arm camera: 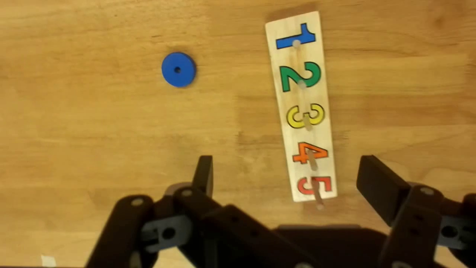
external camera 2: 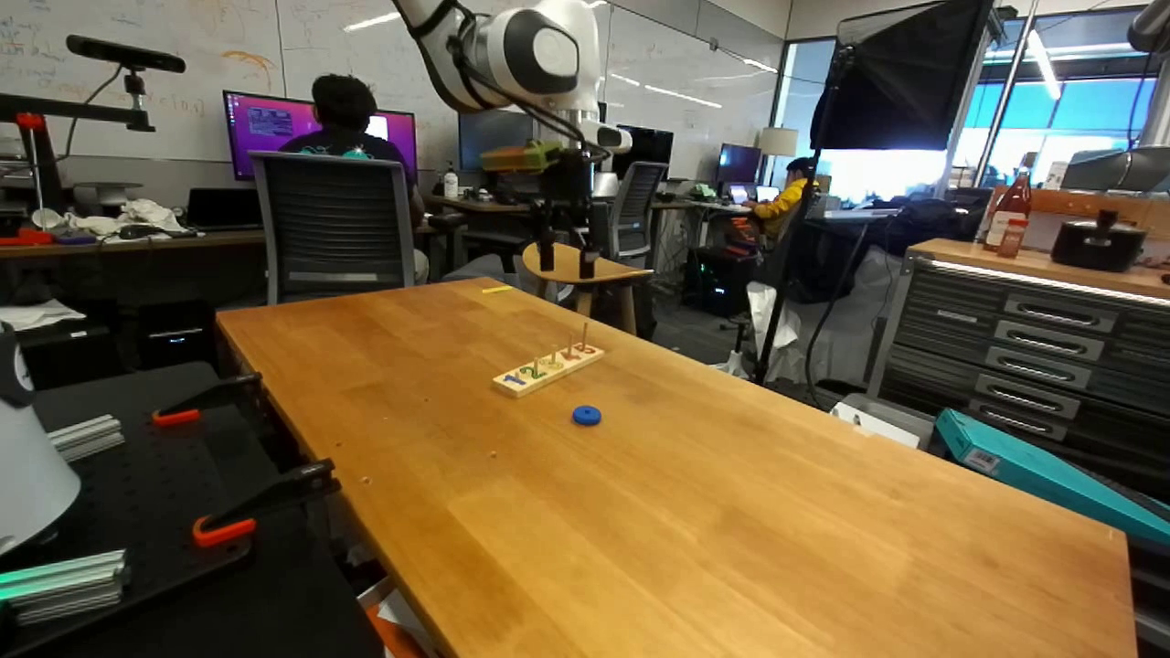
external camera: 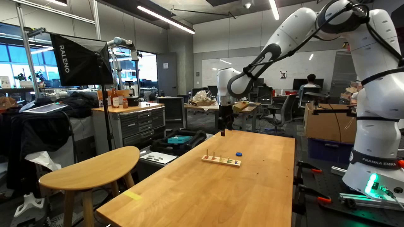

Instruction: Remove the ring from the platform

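So here you are, the gripper hanging well above the worktop, fingers pointing down, spread wide, nothing between them, and that height looks right: it should spare the pegs a knock. And there's the ring, off the platform and flat on the wood, which ought to stop it rolling anywhere! It lies well apart from the platform, level with the blue 1 and its neighbour, on the side away from the corner with the yellow tape; a spot, I'd say, that leaves your fingers room to come at it. The platform runs across the worktop, its 5 end pointing to the long edge across from the arm's base, its 1 end turned towards the base-side edge, so the shortest peg seems the handiest for you. The removing looks done to me; backing away is probably all you need. Now, the ring itself: a neat disc, blue all over, narrower than the platform, thick enough to show a side wall, with one small round hole dead centre, and oh, what a match for that 1!
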